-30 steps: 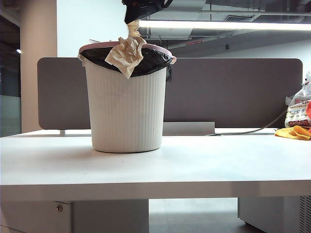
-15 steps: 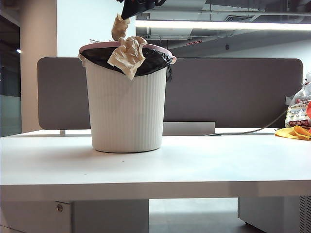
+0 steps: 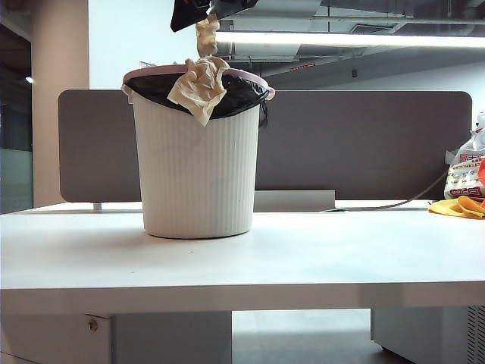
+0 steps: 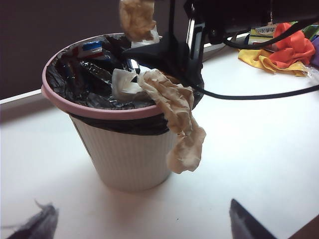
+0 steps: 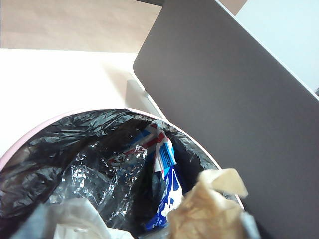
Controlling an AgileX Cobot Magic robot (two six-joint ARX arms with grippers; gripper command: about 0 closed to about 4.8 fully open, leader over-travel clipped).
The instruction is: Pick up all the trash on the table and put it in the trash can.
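The smooth white bench (image 3: 303, 258) carries a ribbed white trash can (image 3: 198, 174) with one crumpled tan paper wad (image 3: 198, 87) draped over its pink rim. The right gripper (image 3: 198, 9) above it touches a second wad (image 3: 205, 36); I cannot tell its spread. The left gripper (image 4: 139, 226) hovers apart, empty.

Behind the desk I see a grey-brown divider panel (image 3: 364, 144) standing upright. Off at the far right there's a white printed plastic bag (image 3: 464, 173), with yellow-orange cloth (image 3: 457, 206) bunched at its foot (touching it, I think). A dark cable (image 3: 394, 203) trails toward them.
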